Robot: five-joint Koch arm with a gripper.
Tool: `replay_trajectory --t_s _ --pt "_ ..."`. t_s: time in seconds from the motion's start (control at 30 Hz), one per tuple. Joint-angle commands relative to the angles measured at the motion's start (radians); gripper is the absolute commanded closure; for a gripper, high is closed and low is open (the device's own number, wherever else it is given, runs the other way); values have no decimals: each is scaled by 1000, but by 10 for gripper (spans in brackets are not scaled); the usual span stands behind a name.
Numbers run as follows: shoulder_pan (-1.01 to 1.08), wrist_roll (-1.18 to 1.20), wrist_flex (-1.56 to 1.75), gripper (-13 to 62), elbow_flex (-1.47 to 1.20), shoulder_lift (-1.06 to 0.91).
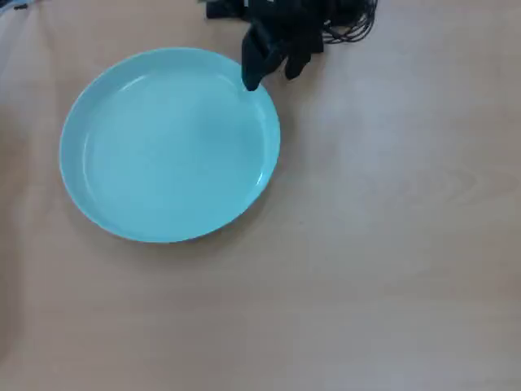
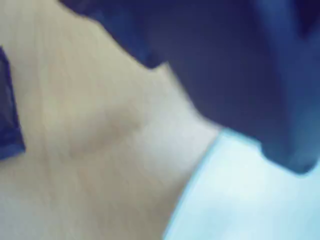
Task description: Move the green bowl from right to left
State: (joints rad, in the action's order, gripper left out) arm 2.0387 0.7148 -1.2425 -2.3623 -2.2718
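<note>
Overhead view | green bowl (image 1: 169, 145) left on counter (image 1: 391, 244) | hand (image 1: 273, 73) spread apart, one finger at far-right rim, holding nothing

I can read no text, label, brand, number or sign in either view: nothing on the bowl (image 1: 163, 155), the worktop (image 1: 391, 244) or the black hand (image 1: 271, 75).

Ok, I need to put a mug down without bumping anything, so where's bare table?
In the overhead view the table is bare right of the green bowl and along the bottom edge. It is crowded at top centre, where the gripper and cables meet the bowl's rim.
</note>
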Motion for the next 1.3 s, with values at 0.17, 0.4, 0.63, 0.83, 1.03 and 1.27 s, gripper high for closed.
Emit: replay_trajectory --t_s 0.17,0.4,0.63,0.83,1.03,1.27 --pt "18 -3 144 189 -46 -91" --pt "34 -8 270 186 -127 -92" --pt "84 -115 345 191 -161 -89" --pt "89 -120 402 206 -187 -72" --pt "91 -150 431 305 -192 -48" --pt "92 -186 506 319 -193 28"
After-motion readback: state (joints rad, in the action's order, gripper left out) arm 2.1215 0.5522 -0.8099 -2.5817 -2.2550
